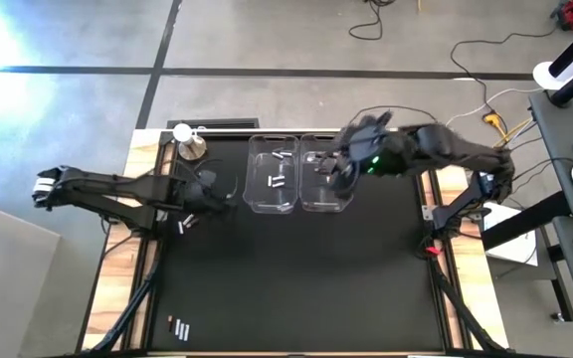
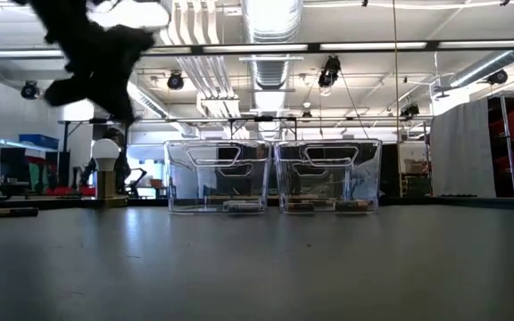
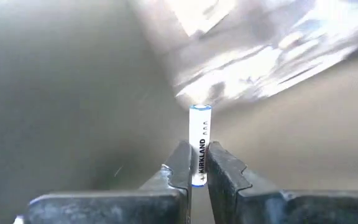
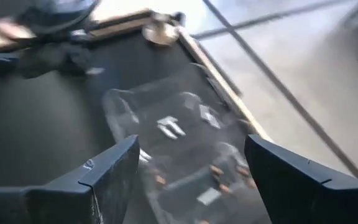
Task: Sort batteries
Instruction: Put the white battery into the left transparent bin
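While a silvery-white battery [image 3: 200, 144] stands upright, pinched low between the left gripper [image 3: 197, 163] fingers, most of its length pokes free above them. Left arm sits over the dark table [image 1: 296, 288] left of the two clear bins [image 1: 273, 174]. Loose batteries [image 1: 180, 327] lie near the front edge. Right gripper [image 4: 188, 168], fingers wide and empty, hovers over the right bin [image 1: 326, 179], seemingly above reddish cells. Risk: such a low grip could let the battery pivot or slip in transit.

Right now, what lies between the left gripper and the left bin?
Only bare black mat, in the high view; the left gripper, shut on a white battery, is beside the left bin.
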`<action>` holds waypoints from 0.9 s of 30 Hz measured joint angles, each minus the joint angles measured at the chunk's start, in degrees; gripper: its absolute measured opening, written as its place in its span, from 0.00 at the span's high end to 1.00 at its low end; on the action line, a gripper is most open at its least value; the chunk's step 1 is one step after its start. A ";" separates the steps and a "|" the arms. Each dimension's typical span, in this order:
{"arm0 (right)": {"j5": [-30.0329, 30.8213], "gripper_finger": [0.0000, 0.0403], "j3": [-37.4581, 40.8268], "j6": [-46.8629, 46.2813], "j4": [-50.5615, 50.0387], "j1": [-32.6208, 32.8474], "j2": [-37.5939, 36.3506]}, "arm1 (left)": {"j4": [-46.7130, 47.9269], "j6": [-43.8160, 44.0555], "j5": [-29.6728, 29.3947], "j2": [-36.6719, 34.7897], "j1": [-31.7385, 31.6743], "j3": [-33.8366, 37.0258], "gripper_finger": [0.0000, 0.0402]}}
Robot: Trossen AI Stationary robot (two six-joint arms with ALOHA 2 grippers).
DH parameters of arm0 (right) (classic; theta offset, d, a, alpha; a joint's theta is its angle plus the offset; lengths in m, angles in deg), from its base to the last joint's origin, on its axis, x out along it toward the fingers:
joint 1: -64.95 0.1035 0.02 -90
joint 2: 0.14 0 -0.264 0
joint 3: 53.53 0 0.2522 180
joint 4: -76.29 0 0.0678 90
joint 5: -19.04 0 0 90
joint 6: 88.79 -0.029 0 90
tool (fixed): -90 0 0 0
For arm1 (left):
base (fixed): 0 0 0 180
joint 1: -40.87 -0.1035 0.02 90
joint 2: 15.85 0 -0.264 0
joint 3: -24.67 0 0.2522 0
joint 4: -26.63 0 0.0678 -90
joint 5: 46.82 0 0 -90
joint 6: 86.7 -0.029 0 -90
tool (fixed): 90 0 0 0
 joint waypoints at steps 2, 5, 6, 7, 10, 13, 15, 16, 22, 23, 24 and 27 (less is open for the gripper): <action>-1.26 0.29 2.36 -0.08 5.24 1.80 0.58 | 0.08 -3.11 -1.93 -0.37 -0.02 -4.17 0.98; -1.39 0.30 4.02 0.31 11.68 3.34 1.03 | 0.21 -7.57 -4.21 -0.59 -0.04 -10.45 0.98; -1.36 0.30 4.11 0.29 13.51 3.49 1.10 | 0.14 -9.41 -5.06 -0.62 -0.04 -12.64 0.98; -1.33 0.31 4.11 0.30 15.17 3.56 1.10 | -0.07 -11.51 -5.74 -0.65 -0.04 -14.87 0.98; -1.19 0.32 4.19 0.75 19.99 3.51 1.14 | -2.83 -20.28 -7.32 -0.31 -0.02 -20.78 0.98; -1.15 0.33 4.27 3.48 25.01 3.50 1.35 | -9.94 -30.53 -7.66 0.51 0.00 -24.73 0.98; -1.16 0.34 4.35 5.12 28.38 3.51 1.52 | -16.38 -38.40 -6.72 1.16 0.07 -26.03 0.98; -1.18 0.35 4.35 5.81 29.86 3.52 1.52 | -19.64 -41.68 -5.78 1.42 0.21 -26.30 0.98; -1.12 0.37 4.41 8.91 37.24 3.53 1.56 | -36.83 -52.69 1.87 2.14 0.31 -25.07 0.98; -1.11 0.38 4.41 9.36 37.78 3.51 1.56 | -38.09 -53.80 2.27 2.14 0.30 -24.94 0.98; -1.12 0.38 4.41 9.43 38.20 3.51 1.56 | -38.47 -54.69 2.33 2.14 0.31 -24.87 0.98; -1.12 0.38 4.47 9.46 40.70 3.50 1.76 | -39.62 -57.12 2.46 2.57 0.28 -24.83 0.98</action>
